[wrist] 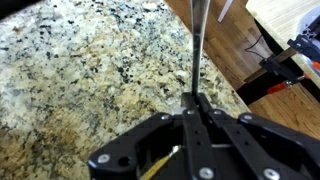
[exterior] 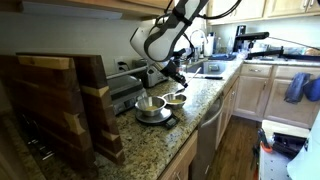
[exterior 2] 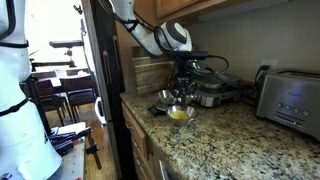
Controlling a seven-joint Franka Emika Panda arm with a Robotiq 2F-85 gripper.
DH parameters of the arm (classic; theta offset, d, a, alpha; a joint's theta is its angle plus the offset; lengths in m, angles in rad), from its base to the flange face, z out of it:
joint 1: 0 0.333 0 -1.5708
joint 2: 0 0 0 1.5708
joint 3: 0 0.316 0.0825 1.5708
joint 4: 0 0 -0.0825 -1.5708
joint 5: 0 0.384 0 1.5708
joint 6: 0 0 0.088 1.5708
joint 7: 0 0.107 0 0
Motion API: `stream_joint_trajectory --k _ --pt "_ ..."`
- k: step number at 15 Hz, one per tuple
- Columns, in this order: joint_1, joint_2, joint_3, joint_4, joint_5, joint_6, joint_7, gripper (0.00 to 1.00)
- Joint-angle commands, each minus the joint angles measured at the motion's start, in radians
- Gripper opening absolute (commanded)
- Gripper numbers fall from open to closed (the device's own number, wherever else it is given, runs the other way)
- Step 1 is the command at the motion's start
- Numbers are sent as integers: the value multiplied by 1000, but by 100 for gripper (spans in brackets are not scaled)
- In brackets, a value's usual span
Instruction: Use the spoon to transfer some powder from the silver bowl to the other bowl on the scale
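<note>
The smaller silver bowl with a yellow-brown inside stands on the granite counter and also shows in an exterior view. Yellowish powder lies in it. The larger pale bowl sits beside it on the flat black scale. My gripper hangs just above the smaller bowl, as also seen in an exterior view. In the wrist view my gripper is shut on the thin dark handle of the spoon. The spoon's end is out of frame.
Wooden cutting boards stand upright on the near counter. A silver toaster and a dark grill appliance stand behind the bowls. The counter edge drops to the wood floor. A blue cloth hangs on the cabinets.
</note>
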Motion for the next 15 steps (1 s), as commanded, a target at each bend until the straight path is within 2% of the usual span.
stream_joint_trajectory --k 1,10,15 --pt "31 19 6 -8 -81 -48 61 3" --pt "72 96 43 -11 -239 -130 106 3" --pt "76 133 56 -11 -304 -133 121 3"
